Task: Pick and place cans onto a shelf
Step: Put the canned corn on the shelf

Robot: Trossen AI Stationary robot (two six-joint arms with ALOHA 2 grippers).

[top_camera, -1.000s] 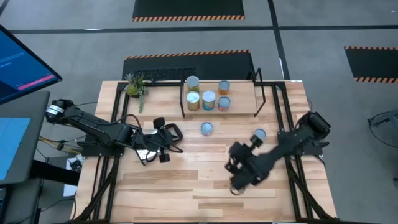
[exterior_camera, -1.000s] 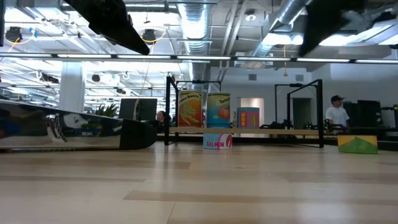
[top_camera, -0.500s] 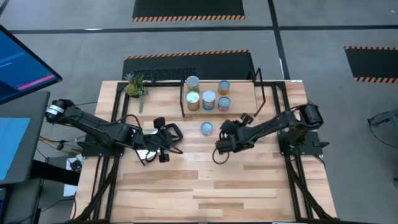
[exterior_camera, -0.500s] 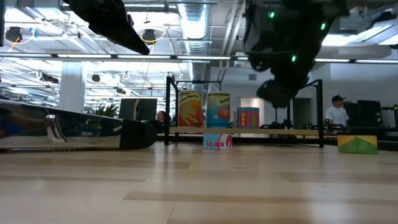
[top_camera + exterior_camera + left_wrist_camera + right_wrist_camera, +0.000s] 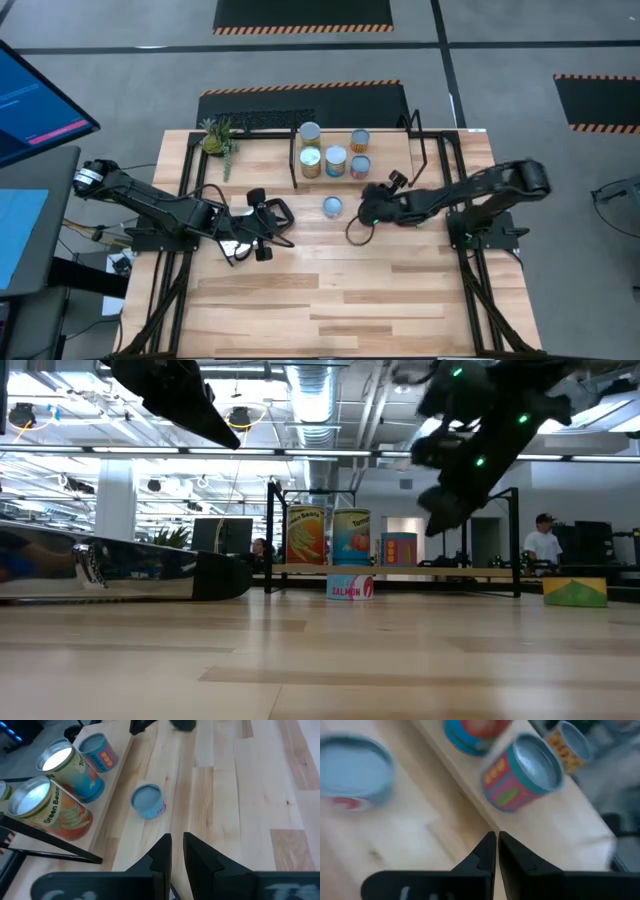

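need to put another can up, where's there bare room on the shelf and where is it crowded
The shelf is bare on its right part, between the rightmost cans and the right wire legs. Its left part is crowded with five cans. The right gripper hangs above the table just in front of the shelf, beside the loose can.

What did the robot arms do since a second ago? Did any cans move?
The right end effector swung from the table's near right side up toward the shelf, ending beside the flat can. It holds nothing. The left end effector and the cans stayed put.
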